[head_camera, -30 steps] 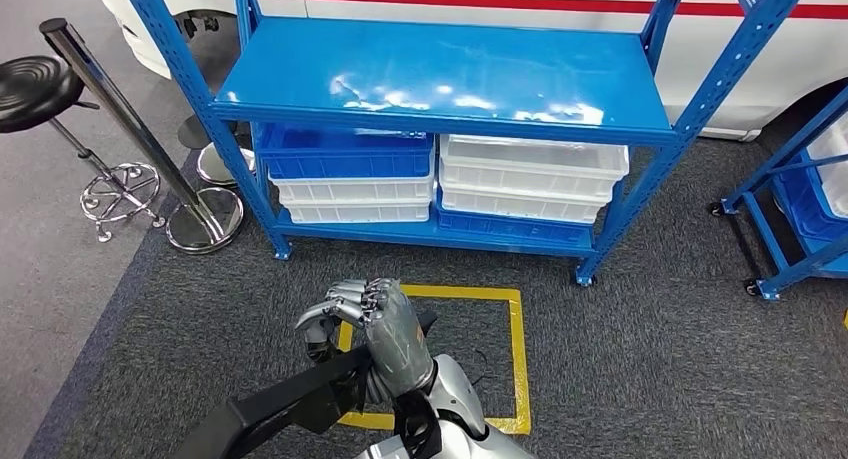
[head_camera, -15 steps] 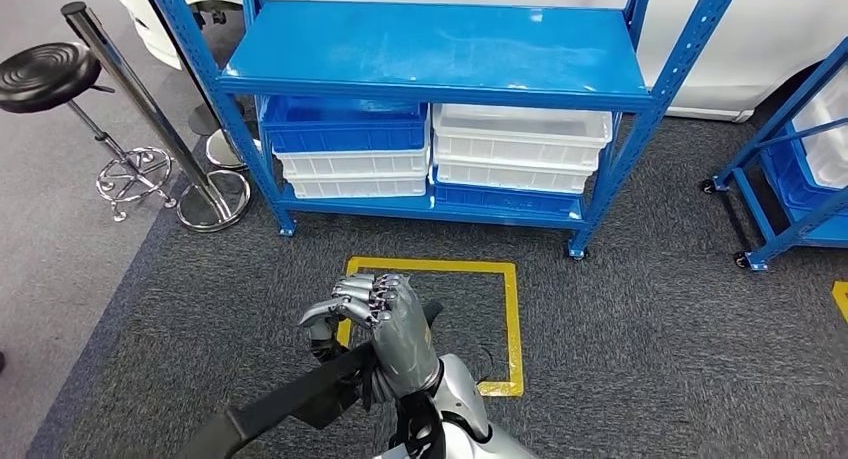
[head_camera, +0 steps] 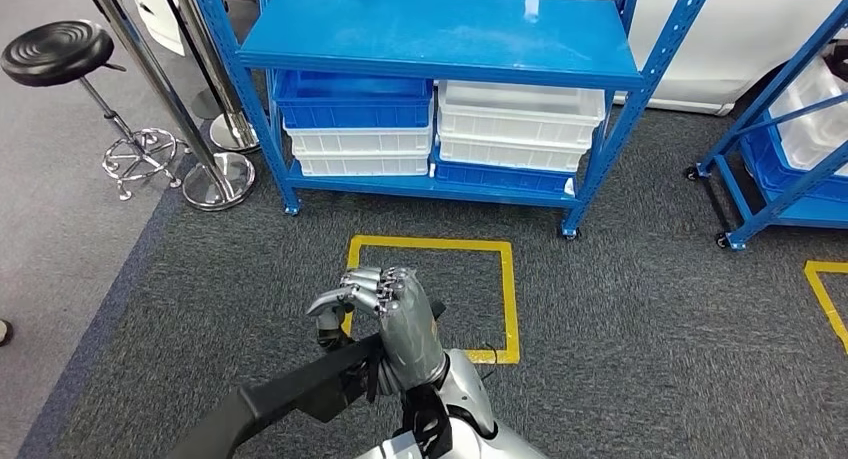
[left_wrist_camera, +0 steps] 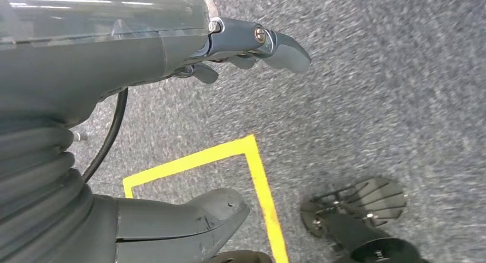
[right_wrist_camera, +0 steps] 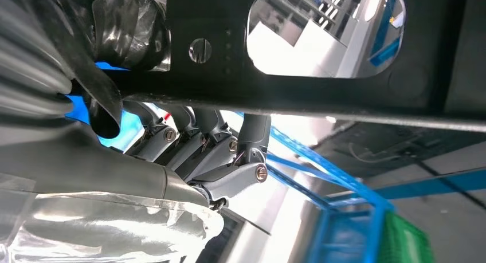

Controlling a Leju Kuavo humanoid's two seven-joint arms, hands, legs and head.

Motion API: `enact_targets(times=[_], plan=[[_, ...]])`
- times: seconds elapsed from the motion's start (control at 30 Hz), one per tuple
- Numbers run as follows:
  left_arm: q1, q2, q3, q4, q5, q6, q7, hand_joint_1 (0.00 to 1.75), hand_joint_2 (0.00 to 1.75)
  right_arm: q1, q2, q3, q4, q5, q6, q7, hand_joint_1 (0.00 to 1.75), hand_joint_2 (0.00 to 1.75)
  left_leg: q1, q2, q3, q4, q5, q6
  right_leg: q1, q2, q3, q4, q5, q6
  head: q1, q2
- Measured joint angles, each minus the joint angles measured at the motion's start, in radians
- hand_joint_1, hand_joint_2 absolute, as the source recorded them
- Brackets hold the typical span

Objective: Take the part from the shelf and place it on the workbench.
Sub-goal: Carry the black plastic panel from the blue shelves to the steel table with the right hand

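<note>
Carpet [head_camera: 640, 309], dark grey and speckled, covers the floor ahead of you, with paler grey flooring [head_camera: 50, 249] along the left side. Beyond it stands a blue shelf [head_camera: 450, 39] on four posts, its upper deck bare and glossy. On its lower deck you see stacked bins [head_camera: 440, 129], blue and white, in two piles side by side. A second blue rack [head_camera: 775, 149] on castors stands well apart to the right, with a white vehicle body [head_camera: 720, 49] behind both. A yellow taped square [head_camera: 430, 244] marks the carpet just in front of the shelf. At the far left stand a black stool [head_camera: 55, 54] and chrome posts [head_camera: 150, 89] on round bases.

Your right hand [head_camera: 385, 319] is raised near the middle of the view, fingers curled around the part [head_camera: 290, 399]: a long, flat black bar slanting down toward the lower left. The right wrist view shows it as matte black with a rounded window cut through it. Your left hand [left_wrist_camera: 240, 45] hangs over the carpet, fingers loosely spread, holding nothing.
</note>
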Motion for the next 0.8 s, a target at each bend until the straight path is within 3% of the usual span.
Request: enact_targets(times=[0.07, 0.1, 0.13, 0.17, 0.2, 0.27, 0.33, 0.37, 0.4, 0.43, 0.47, 0.5, 0.53, 0.6, 0.67, 0.7, 0.73, 0.8], plan=[[0.000, -0.002, 0.000, 0.000, -0.001, 0.001, -0.003, 0.00, 1.75, -0.003, -0.001, -0.005, -0.003, -0.031, 0.009, 0.003, 1.75, 1.75, -0.001, -0.001, -0.021, 0.011, 0.018, -0.009, 0.007, -0.001, 0.095, -0.135, -0.040, -0.012, 0.000, 0.000], [0.000, -0.003, 0.000, 0.000, -0.002, 0.003, -0.004, 0.00, 1.75, -0.003, -0.002, -0.009, -0.005, -0.042, 0.009, 0.003, 1.75, 1.75, 0.000, 0.000, -0.025, 0.011, 0.029, -0.015, 0.010, -0.001, 0.115, -0.172, -0.056, -0.017, 0.000, 0.000], [0.002, -0.004, 0.000, 0.000, -0.005, 0.006, -0.005, 0.00, 1.75, 0.001, -0.006, -0.014, -0.006, -0.049, 0.009, 0.002, 1.75, 1.75, 0.001, 0.000, -0.028, 0.008, 0.041, -0.022, 0.010, -0.001, 0.114, -0.186, -0.053, -0.021, 0.000, 0.000], [0.003, -0.004, 0.000, 0.000, -0.007, 0.010, -0.005, 0.00, 1.75, 0.005, -0.010, -0.020, -0.007, -0.054, 0.008, 0.000, 1.75, 1.75, 0.002, -0.002, -0.032, 0.006, 0.046, -0.028, 0.009, -0.002, 0.106, -0.188, -0.040, -0.026, 0.000, 0.000], [0.005, -0.005, 0.000, 0.000, -0.010, 0.015, -0.005, 0.00, 1.75, 0.010, -0.015, -0.024, -0.008, -0.056, 0.007, -0.001, 1.75, 1.75, 0.003, -0.004, -0.040, 0.013, 0.033, -0.034, 0.006, -0.004, 0.094, -0.191, -0.026, -0.033, 0.000, 0.000], [0.007, -0.006, 0.000, 0.000, -0.014, 0.030, -0.006, 0.00, 1.75, 0.020, -0.025, -0.030, -0.012, -0.057, 0.007, -0.006, 1.75, 1.75, 0.009, -0.008, -0.065, 0.079, -0.055, -0.047, 0.000, -0.007, 0.063, -0.195, 0.007, -0.043, 0.000, 0.000], [0.007, -0.006, 0.000, 0.000, -0.018, 0.049, -0.011, 0.00, 1.75, 0.029, -0.033, -0.031, -0.016, -0.053, 0.007, -0.011, 1.75, 1.75, 0.015, -0.008, -0.089, 0.203, -0.153, -0.060, 0.000, -0.007, 0.026, -0.194, 0.036, -0.046, -0.001, 0.000], [0.006, -0.006, 0.000, 0.000, -0.020, 0.057, -0.015, 0.00, 1.75, 0.033, -0.037, -0.032, -0.018, -0.048, 0.006, -0.013, 1.75, 1.75, 0.018, -0.008, -0.092, 0.257, -0.169, -0.065, 0.000, -0.008, 0.007, -0.193, 0.050, -0.044, -0.001, 0.000], [0.005, -0.006, 0.000, 0.000, -0.022, 0.061, -0.018, 0.00, 1.75, 0.037, -0.039, -0.032, -0.018, -0.042, 0.005, -0.013, 1.75, 1.75, 0.021, -0.008, -0.084, 0.291, -0.161, -0.069, 0.000, -0.009, -0.013, -0.190, 0.065, -0.042, -0.001, 0.000], [0.004, -0.006, 0.000, 0.000, -0.023, 0.063, -0.022, 0.00, 1.75, 0.039, -0.041, -0.032, -0.019, -0.035, 0.003, -0.013, 1.75, 1.75, 0.023, -0.008, -0.061, 0.294, -0.135, -0.072, -0.001, -0.009, -0.034, -0.186, 0.078, -0.039, -0.001, 0.000], [0.004, -0.006, 0.000, 0.000, -0.023, 0.064, -0.025, 0.00, 1.75, 0.040, -0.041, -0.032, -0.020, -0.028, 0.001, -0.013, 1.75, 1.75, 0.026, -0.008, -0.022, 0.266, -0.107, -0.074, -0.002, -0.009, -0.054, -0.181, 0.091, -0.035, -0.001, 0.000], [0.003, -0.006, 0.000, 0.000, -0.021, 0.063, -0.028, 0.00, 1.75, 0.041, -0.041, -0.032, -0.023, -0.022, -0.001, -0.013, 1.75, 1.75, 0.028, -0.009, 0.035, 0.204, -0.098, -0.074, -0.003, -0.009, -0.072, -0.175, 0.103, -0.030, -0.001, 0.000], [0.002, -0.006, 0.000, 0.000, -0.018, 0.061, -0.030, 0.00, 1.75, 0.041, -0.041, -0.032, -0.026, -0.019, -0.002, -0.013, 1.75, 1.75, 0.027, -0.010, 0.099, 0.123, -0.109, -0.072, -0.003, -0.008, -0.084, -0.169, 0.113, -0.024, -0.001, 0.000], [-0.001, -0.006, 0.001, 0.000, -0.010, 0.055, -0.032, 0.00, 1.75, 0.038, -0.040, -0.032, -0.033, -0.016, -0.004, -0.013, 1.75, 1.75, 0.023, -0.013, 0.176, 0.008, -0.150, -0.059, -0.002, -0.010, -0.093, -0.167, 0.134, -0.011, -0.001, 0.000], [-0.001, -0.006, 0.001, 0.000, -0.008, 0.050, -0.032, 0.00, 1.75, 0.036, -0.040, -0.031, -0.036, -0.015, -0.004, -0.013, 1.75, 1.75, 0.019, -0.012, 0.174, -0.014, -0.146, -0.038, -0.002, -0.012, -0.093, -0.178, 0.157, 0.004, 0.000, 0.000], [0.001, -0.007, 0.001, 0.000, -0.008, 0.049, -0.032, 0.00, 1.75, 0.035, -0.040, -0.031, -0.036, -0.015, -0.004, -0.013, 1.75, 1.75, 0.019, -0.010, 0.165, -0.016, -0.133, -0.028, -0.004, -0.010, -0.098, -0.176, 0.151, 0.010, 0.000, 0.000], [0.003, -0.007, 0.001, 0.000, -0.009, 0.048, -0.032, 0.00, 1.75, 0.035, -0.041, -0.031, -0.036, -0.015, -0.004, -0.012, 1.75, 1.75, 0.020, -0.007, 0.152, -0.018, -0.118, -0.018, -0.006, -0.008, -0.107, -0.161, 0.123, 0.014, 0.000, 0.000], [0.005, -0.008, 0.001, 0.000, -0.011, 0.048, -0.031, 0.00, 1.75, 0.035, -0.042, -0.031, -0.036, -0.015, -0.004, -0.012, 1.75, 1.75, 0.020, -0.002, 0.120, -0.020, -0.087, -0.003, -0.008, -0.003, -0.136, -0.069, 0.011, 0.021, 0.000, 0.000]])
